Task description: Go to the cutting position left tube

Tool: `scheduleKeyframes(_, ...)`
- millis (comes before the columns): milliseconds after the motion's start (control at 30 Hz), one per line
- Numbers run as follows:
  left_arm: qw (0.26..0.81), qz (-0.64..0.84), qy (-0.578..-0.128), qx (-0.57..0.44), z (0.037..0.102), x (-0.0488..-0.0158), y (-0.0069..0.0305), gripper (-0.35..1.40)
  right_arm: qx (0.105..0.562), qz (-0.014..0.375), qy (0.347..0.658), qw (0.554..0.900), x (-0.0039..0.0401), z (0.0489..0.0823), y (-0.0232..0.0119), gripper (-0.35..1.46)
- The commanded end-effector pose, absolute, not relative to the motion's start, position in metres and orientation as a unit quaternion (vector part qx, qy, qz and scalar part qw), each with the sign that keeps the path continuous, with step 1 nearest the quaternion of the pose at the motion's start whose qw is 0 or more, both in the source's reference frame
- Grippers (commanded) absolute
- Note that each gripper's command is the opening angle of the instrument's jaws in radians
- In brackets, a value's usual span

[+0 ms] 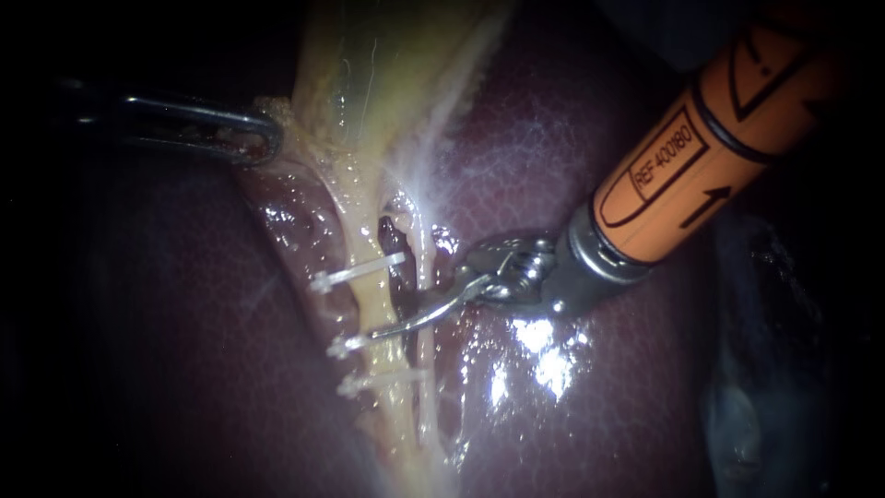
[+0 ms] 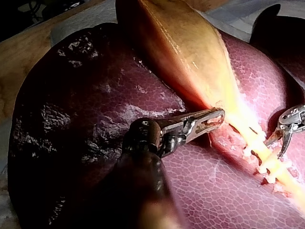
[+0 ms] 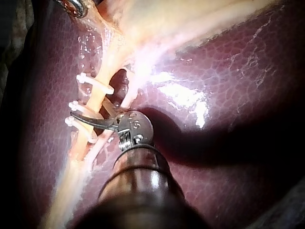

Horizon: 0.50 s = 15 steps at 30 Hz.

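Reaching in from the upper right, the right instrument point(image 1: 396, 325) lays its slim jaws across the left tube point(image 1: 367, 297). They sit close beside the middle clip point(image 1: 339, 349), between the upper clip point(image 1: 359, 273) and the lowest clip point(image 1: 380, 379). The left wrist view shows a gap between these jaws: they stand apart and grip nothing. The left instrument point(image 1: 263, 138) has its jaws clamped on the edge of the gallbladder point(image 1: 387, 65), above the clips. The liver point(image 1: 572, 397) lies glistening underneath.
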State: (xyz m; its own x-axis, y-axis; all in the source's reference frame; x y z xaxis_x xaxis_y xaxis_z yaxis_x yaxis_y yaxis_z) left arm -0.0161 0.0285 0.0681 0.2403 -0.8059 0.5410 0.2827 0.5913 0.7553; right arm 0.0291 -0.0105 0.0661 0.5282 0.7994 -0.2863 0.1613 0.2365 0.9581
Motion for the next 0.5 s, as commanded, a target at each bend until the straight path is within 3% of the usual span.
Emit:
scheduleKeyframes(33,0.742,-0.367,-0.495,0.264,0.0681,-0.0161,0.0285,-0.35,0.571,0.238,0.426,0.660,0.0294,0.0661,-0.0106,1.35)
scheduleKeyframes(400,0.742,-0.367,-0.495,0.264,0.0681,-0.0162,0.0285,-0.35,0.596,0.220,0.469,0.614,0.0327,0.0661,-0.0109,1.35)
scheduleKeyframes(500,0.742,-0.366,-0.495,0.265,0.0681,-0.0162,0.0285,-0.35,0.583,0.204,0.495,0.612,0.0336,0.0663,-0.0108,1.35)
